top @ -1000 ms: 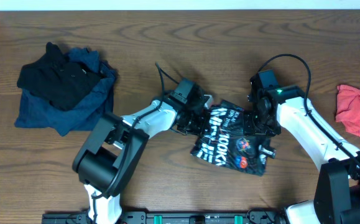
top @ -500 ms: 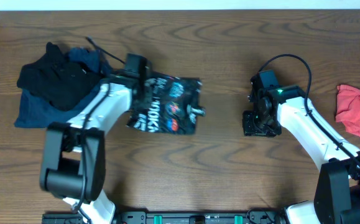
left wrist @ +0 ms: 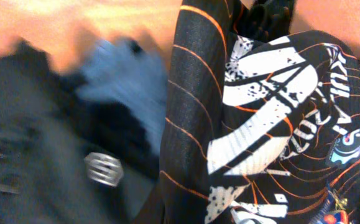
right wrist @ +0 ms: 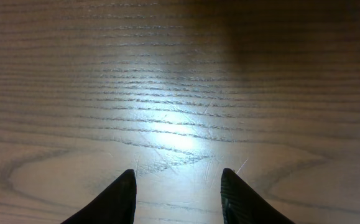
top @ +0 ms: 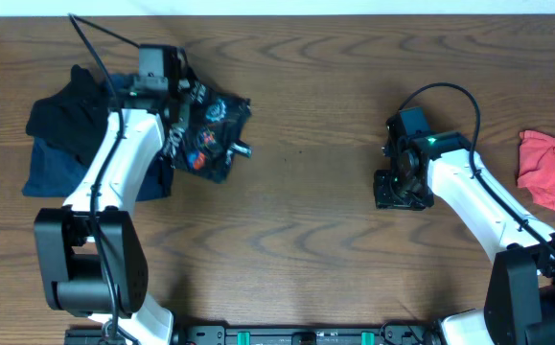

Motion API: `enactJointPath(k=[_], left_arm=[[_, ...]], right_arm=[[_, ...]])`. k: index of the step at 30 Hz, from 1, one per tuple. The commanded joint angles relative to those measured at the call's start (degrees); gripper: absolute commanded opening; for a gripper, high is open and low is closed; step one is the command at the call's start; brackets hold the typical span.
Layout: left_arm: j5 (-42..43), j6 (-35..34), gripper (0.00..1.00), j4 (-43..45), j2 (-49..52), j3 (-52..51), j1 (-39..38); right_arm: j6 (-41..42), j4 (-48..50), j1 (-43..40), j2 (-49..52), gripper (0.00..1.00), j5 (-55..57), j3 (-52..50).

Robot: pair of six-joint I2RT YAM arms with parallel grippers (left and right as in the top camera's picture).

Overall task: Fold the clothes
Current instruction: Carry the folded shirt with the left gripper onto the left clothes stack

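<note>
Plainly, the left gripper [top: 227, 144] is clamped on a bunch of the jersey [top: 200, 125], which hangs crumpled from it over the far left of the table [top: 315, 240]. The left wrist view shows thin black fabric [left wrist: 267, 124] with fine orange lines, white block lettering and small colourful logos. Its left edge overlaps a pile of black and navy clothes [top: 85, 134]. The right gripper [right wrist: 178, 186] hovers right of centre, jaws apart and holding nothing, bare wood grain between the fingertips [right wrist: 122, 198]. A red cloth [top: 550, 172] lies at the right edge.
</note>
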Motion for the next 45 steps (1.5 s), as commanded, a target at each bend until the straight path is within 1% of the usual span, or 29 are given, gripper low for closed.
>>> enactJointPath(k=[1, 3, 10, 16, 21, 24, 26, 27, 28, 30, 32, 35, 37, 39, 42, 43, 45], left_arm=[[-6.5, 2.4, 0.06, 0.3, -2.3, 5.0, 2.0], [-6.8, 4.0, 0.06, 0.3, -2.6, 6.3, 3.2], [-6.9, 4.0, 0.06, 0.4, -3.0, 7.8, 8.9], [-6.9, 0.9, 0.06, 0.8, -3.0, 8.0, 15.2], [-4.3, -1.8, 0.06, 0.4, -3.0, 7.9, 20.6], [0.0, -2.4, 0.07, -0.2, -3.0, 7.9, 23.2], [1.8, -2.4, 0.15, -1.5, -3.0, 7.9, 24.4], [1.8, -3.1, 0.23, -2.0, -3.0, 7.9, 24.9], [1.8, -3.9, 0.37, -2.3, -3.0, 7.9, 25.3], [1.8, -5.5, 0.77, -2.6, -3.0, 7.9, 25.9], [1.8, -6.8, 0.89, -2.7, -3.3, 8.0, 26.0], [2.2, -8.0, 0.96, -3.6, -5.6, 8.0, 25.2], [3.7, -7.9, 0.98, -3.8, -8.2, 8.0, 23.5], [6.6, -7.9, 0.99, -4.0, -11.0, 8.0, 21.2], [16.3, -7.9, 0.99, -5.4, -14.8, 7.9, 16.6], [19.2, -7.9, 0.99, -5.8, -15.5, 8.0, 15.0], [22.5, -7.9, 1.00, -7.2, -16.1, 8.0, 11.9]], right_arm=[[-0.7, 0.1, -0.6, -1.1, 0.42, 0.2, 0.0], [-0.7, 0.2, -0.6, -1.1, 0.43, 0.2, 0.0], [-0.7, 0.2, -0.6, -1.1, 0.42, 0.2, 0.0], [-0.7, 0.2, -0.6, -1.1, 0.43, 0.2, 0.0], [-0.7, 0.2, -0.6, -1.1, 0.42, 0.3, 0.0], [-0.7, 0.6, -0.6, -1.1, 0.43, 0.2, 0.0], [-0.6, 1.2, -0.6, -1.1, 0.42, 0.2, 0.0], [-0.6, 1.4, -0.6, -1.1, 0.42, 0.2, 0.0], [-0.6, 1.6, -0.6, -1.1, 0.43, 0.2, 0.0], [-0.1, 2.0, -0.6, -1.1, 0.44, 0.2, 0.0], [0.0, 2.7, -0.7, -1.1, 0.44, 0.2, 0.0], [1.9, 4.9, -1.5, -1.2, 0.47, 0.0, 0.0], [3.8, 7.6, -2.6, -1.4, 0.48, 0.0, 0.1], [4.5, 10.5, -3.9, -1.8, 0.65, -0.1, 0.7], [4.5, 15.4, -5.9, -2.9, 0.99, 0.0, 2.2], [3.7, 17.0, -6.4, -3.3, 0.99, 0.0, 2.8], [-0.9, 20.9, -7.8, -4.4, 0.99, 0.0, 4.2]])
